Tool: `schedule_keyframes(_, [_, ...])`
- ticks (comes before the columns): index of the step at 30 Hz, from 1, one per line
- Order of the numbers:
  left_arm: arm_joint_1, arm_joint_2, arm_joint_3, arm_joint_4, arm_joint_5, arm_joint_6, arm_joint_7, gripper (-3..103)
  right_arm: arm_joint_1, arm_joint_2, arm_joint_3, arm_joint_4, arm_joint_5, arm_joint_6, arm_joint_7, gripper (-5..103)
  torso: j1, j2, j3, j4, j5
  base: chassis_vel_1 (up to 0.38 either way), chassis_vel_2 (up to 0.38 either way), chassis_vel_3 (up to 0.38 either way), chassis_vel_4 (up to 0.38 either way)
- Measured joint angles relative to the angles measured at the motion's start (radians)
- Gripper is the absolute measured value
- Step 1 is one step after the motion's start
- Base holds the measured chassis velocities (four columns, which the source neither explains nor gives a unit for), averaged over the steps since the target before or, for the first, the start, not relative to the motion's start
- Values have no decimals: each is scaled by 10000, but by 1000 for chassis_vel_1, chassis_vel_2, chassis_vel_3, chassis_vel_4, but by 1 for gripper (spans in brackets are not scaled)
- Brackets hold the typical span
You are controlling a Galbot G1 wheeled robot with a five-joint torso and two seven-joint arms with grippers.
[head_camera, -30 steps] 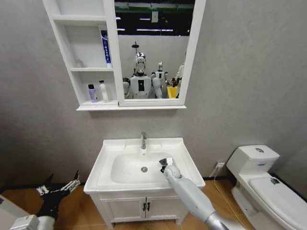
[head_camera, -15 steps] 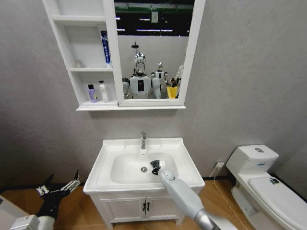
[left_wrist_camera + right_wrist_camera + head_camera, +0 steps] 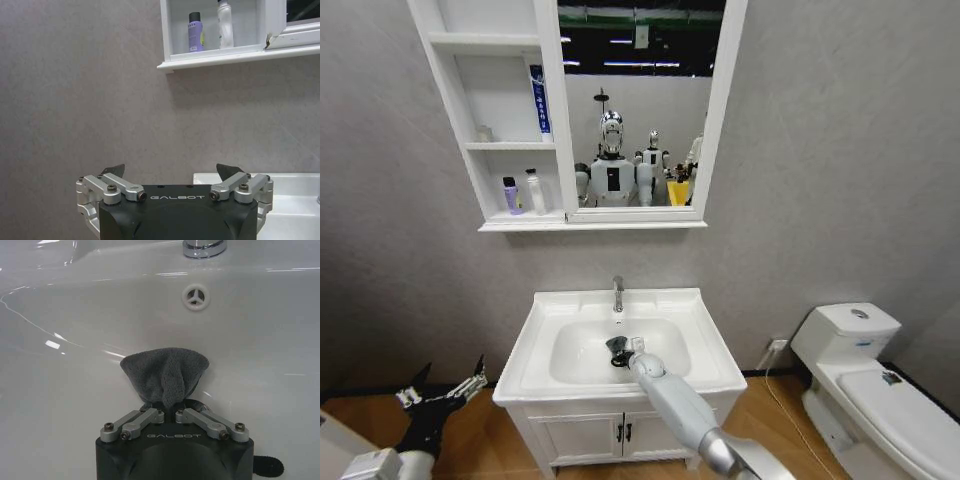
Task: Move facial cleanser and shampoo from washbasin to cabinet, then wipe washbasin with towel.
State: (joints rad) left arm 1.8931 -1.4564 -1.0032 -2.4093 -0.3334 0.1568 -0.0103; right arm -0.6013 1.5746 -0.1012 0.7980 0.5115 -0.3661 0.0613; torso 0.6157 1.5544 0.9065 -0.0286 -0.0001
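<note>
Pinching a plush grey towel (image 3: 165, 374), right gripper (image 3: 169, 407) jaws narrow, glossy oval washbasin (image 3: 60, 390) bowl, left gripper (image 3: 172, 176) jaws wide.

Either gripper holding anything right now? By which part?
Right gripper pinches the towel by its bunched end, inside the washbasin. Left gripper is open, holding nothing.

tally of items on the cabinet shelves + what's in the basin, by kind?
Bottles, bottom shelf of the cabinet: 2, purple bottle and white bottle
Blue tube, middle shelf: 1
Small pale item, middle shelf, too small to identify: 1
Towel in the washbasin, held by the right gripper: 1
Total: 5
</note>
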Motion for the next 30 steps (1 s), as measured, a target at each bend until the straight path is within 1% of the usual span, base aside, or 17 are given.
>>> schedule_keyframes(3, [0,0,0,0,0,0,0,100,-26,-31,-5,153,-37,5,10,5,1,-3,4,0,2,0,0,0,0])
schedule_keyframes(6, [0,0,1,0,0,0,0,100,-169,-287,-66,681,16,-245,438,5,0,-4,6,2,5,0,0,0,0])
schedule_keyframes(7, [0,0,1,0,0,0,0,100,-169,-287,-66,681,16,-245,438,5,0,-4,6,2,5,0,0,0,0])
schedule_keyframes(9, [0,0,0,0,0,0,0,100,-271,-536,-72,1091,137,-496,918,5,0,-4,6,0,4,0,0,0,0])
schedule_keyframes(10, [0,0,0,0,0,0,0,100,-271,-536,-72,1091,137,-496,918,5,0,-4,6,0,4,0,0,0,0])
schedule_keyframes(11, [0,0,0,0,0,0,0,100,-318,-661,-68,1264,201,-614,1138,5,-1,-4,6,-1,3,0,0,0,0])
schedule_keyframes(13, [0,0,0,0,0,0,0,100,-439,-998,50,1711,417,-973,1778,5,-2,-4,4,-1,3,0,0,0,0])
schedule_keyframes(14, [0,0,0,0,0,0,0,100,-439,-998,50,1711,417,-973,1778,5,-2,-4,4,-1,3,0,0,0,0])
schedule_keyframes(15, [0,0,0,0,0,0,0,100,-528,-1218,225,2013,544,-1180,2170,5,-2,-4,3,-1,4,0,0,0,0])
schedule_keyframes(16, [0,0,0,0,0,0,0,100,-528,-1218,225,2013,544,-1180,2170,5,-2,-4,3,-1,4,0,0,0,0])
schedule_keyframes(18, [0,0,0,0,0,0,0,100,-653,-1517,548,2488,688,-1456,2736,5,-1,-4,3,-3,3,0,0,0,0])
schedule_keyframes(19, [0,0,0,0,0,0,0,100,-653,-1517,548,2488,688,-1456,2736,5,-1,-4,3,-3,3,0,0,0,0])
schedule_keyframes(21, [0,0,0,0,0,0,0,100,-724,-1877,856,3022,837,-1657,3273,5,-2,-3,2,-4,3,0,0,0,0])
schedule_keyframes(22, [0,0,0,0,0,0,0,100,-724,-1877,856,3022,837,-1657,3273,5,-2,-3,2,-4,3,0,0,0,0])
schedule_keyframes(25, [0,0,0,0,0,0,0,100,-673,-2218,1144,3502,825,-1673,3615,5,-2,-2,2,-3,3,0,0,0,0])
schedule_keyframes(27, [0,0,0,0,0,0,0,100,-623,-2272,1231,3621,780,-1594,3714,5,-2,-2,2,-2,3,0,0,0,0])
schedule_keyframes(30, [0,0,0,0,0,0,0,100,-455,-2378,1531,3991,69,-1049,3918,5,-3,-2,1,-1,2,0,0,0,0])
